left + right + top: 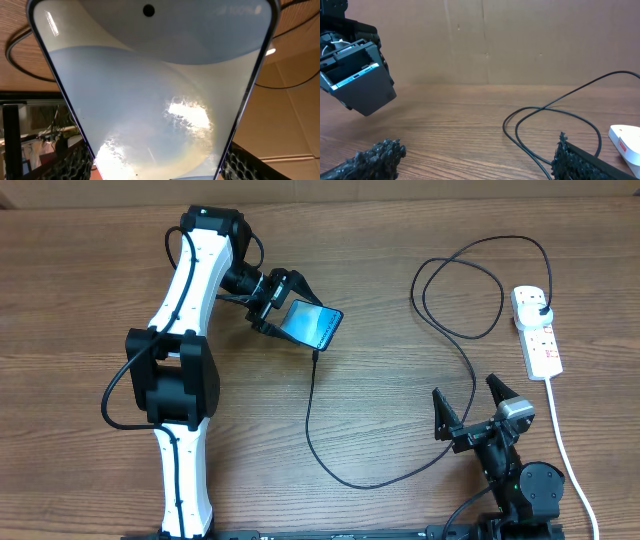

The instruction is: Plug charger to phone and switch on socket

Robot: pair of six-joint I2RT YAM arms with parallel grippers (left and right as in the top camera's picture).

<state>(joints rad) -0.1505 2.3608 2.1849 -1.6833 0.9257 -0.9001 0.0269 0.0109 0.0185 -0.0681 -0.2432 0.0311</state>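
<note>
My left gripper (pixel 278 312) is shut on the phone (pixel 313 323) and holds it tilted above the table, lit blue screen up. That screen (pixel 150 90) fills the left wrist view, with mesh fingers (pixel 75 162) at both edges. The charger cable (pixel 310 420) loops across the table, and its thin end stops right by the phone's near edge. I cannot tell whether the two touch. Its black plug (pixel 541 306) sits in the white socket strip (pixel 540 340) at far right. My right gripper (pixel 464 386) stands open over bare wood near the front, beside the cable (pixel 545 107).
The strip's thick white cord (pixel 565 450) runs toward the front edge past my right arm. The phone's grey back (pixel 367 90) hangs at far left in the right wrist view. A brown board wall (pixel 520 40) closes off the back.
</note>
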